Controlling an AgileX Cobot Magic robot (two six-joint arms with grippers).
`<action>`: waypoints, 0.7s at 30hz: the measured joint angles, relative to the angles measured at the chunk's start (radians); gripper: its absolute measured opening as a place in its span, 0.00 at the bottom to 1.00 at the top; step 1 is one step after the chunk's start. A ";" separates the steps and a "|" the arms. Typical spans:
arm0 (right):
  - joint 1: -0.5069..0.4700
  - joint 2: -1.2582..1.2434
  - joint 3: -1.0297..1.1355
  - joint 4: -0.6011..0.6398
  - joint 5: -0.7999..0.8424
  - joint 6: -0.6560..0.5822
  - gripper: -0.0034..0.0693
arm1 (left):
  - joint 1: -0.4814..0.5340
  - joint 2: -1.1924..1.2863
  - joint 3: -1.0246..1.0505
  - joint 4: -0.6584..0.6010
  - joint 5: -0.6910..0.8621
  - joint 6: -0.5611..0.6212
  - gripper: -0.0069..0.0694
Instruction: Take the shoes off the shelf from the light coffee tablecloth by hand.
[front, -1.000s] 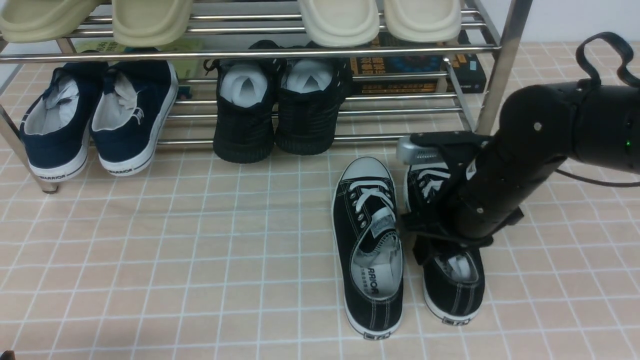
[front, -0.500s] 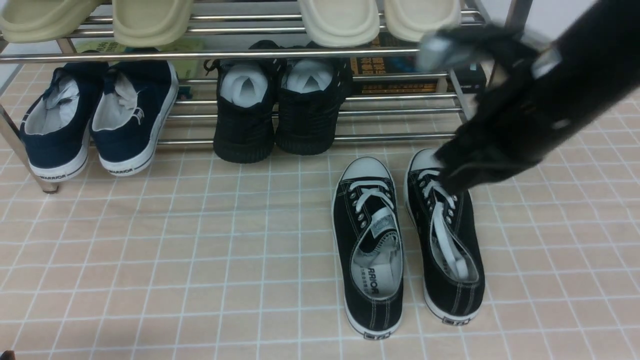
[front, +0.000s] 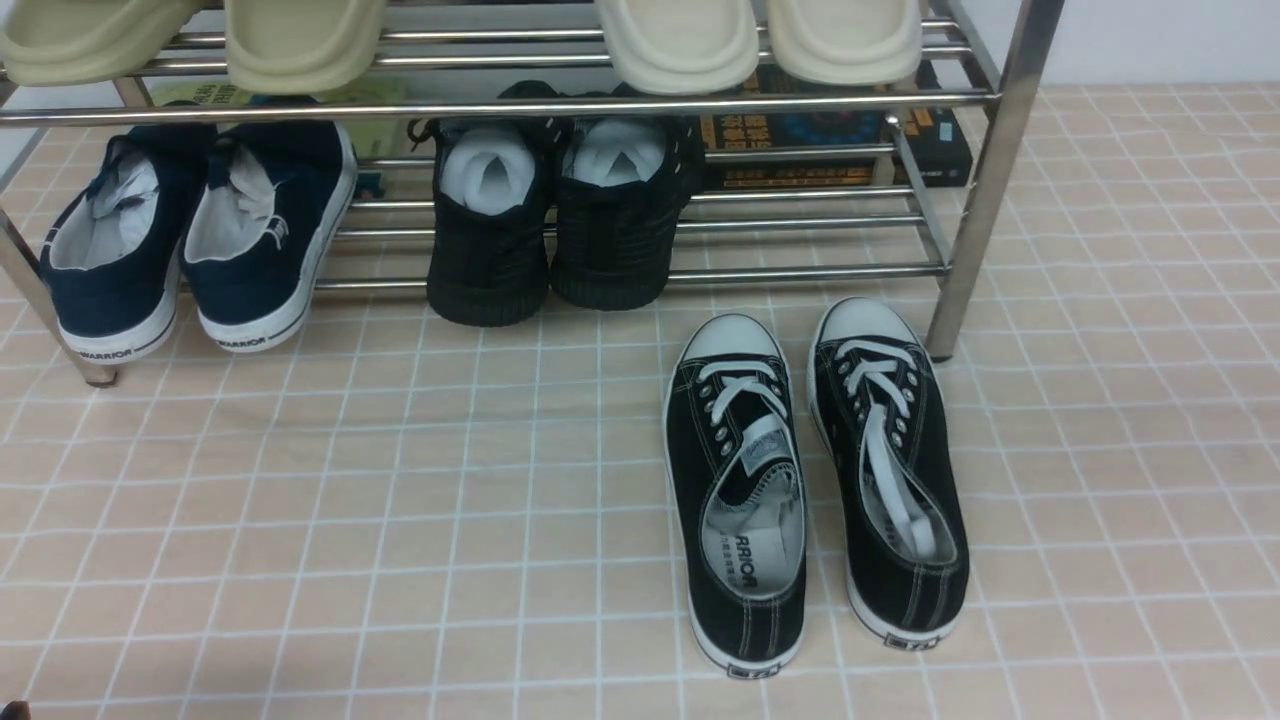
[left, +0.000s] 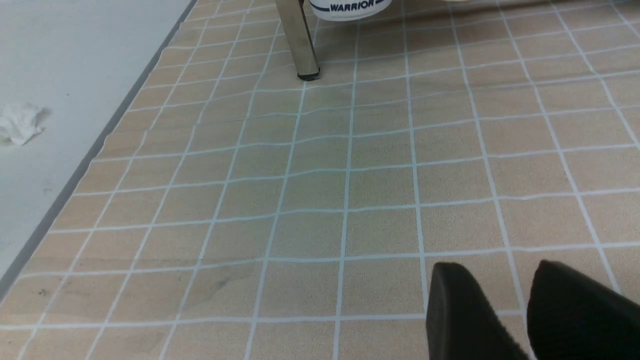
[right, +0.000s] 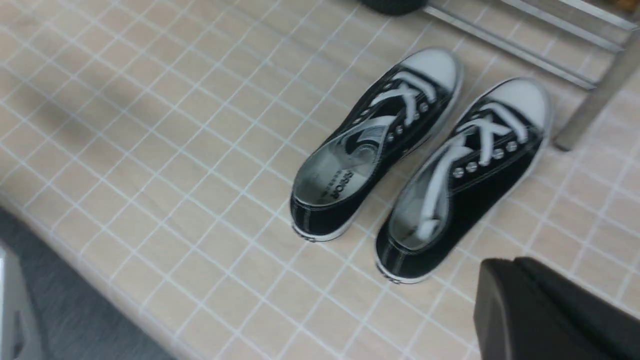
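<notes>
The shoes, black canvas with white laces and toe caps, stand side by side on the light coffee tablecloth, toes toward the shelf: one shoe on the left, the other near the shelf's right front leg. No arm shows in the front view. In the right wrist view both shoes lie free below my right gripper, which is shut on nothing and raised well clear of them. My left gripper hovers over bare cloth, fingers slightly apart, near the shelf's left leg.
On the lower tier sit navy shoes and black knit shoes, with books behind. Cream slippers rest on the upper tier. A crumpled white scrap lies on the grey surface beyond the cloth's edge.
My right arm, which was down over the right-hand shoe, rose and left the front view. Its gripper went from open to shut. That shoe stays on the cloth.
</notes>
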 joint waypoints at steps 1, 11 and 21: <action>0.000 -0.053 0.035 -0.004 -0.030 -0.001 0.03 | 0.000 0.000 0.000 0.000 0.000 0.000 0.41; 0.000 -0.456 0.643 0.103 -0.627 -0.050 0.03 | 0.000 0.000 0.000 0.000 0.000 0.000 0.41; 0.000 -0.459 0.773 0.130 -0.889 -0.079 0.03 | 0.000 0.000 0.000 0.000 0.000 0.000 0.41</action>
